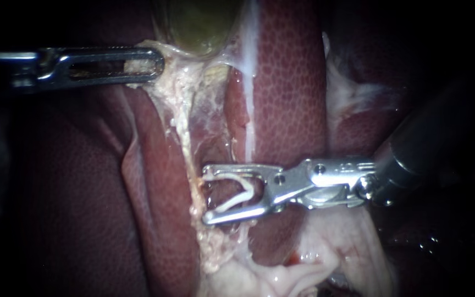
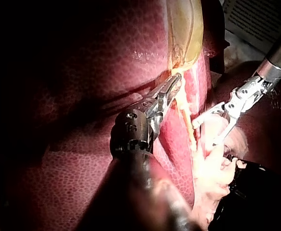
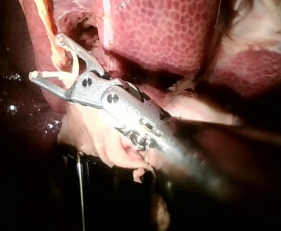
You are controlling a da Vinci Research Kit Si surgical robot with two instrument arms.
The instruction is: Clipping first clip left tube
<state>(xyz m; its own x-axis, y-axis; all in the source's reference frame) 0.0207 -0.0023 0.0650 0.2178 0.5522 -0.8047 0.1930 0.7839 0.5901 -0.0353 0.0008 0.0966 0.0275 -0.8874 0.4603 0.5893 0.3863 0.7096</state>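
Left instrument [image 1: 155,63] clamps pale fatty tissue [image 1: 180,93]; right instrument [image 1: 205,194] grips a white V-shaped clip [image 1: 237,193], barely straddling the thin pale tube [image 1: 187,154]; closing might miss.

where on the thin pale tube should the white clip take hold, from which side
Likely its bare mid stretch, from the right: the thin pale tube runs taut, near upright, so the open white clip in the right instrument meets it crosswise.

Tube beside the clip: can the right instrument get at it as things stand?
Probably yes: the right instrument, jaws holding a spread clip, faces the tube with nothing between; the left instrument grips tissue elsewhere.
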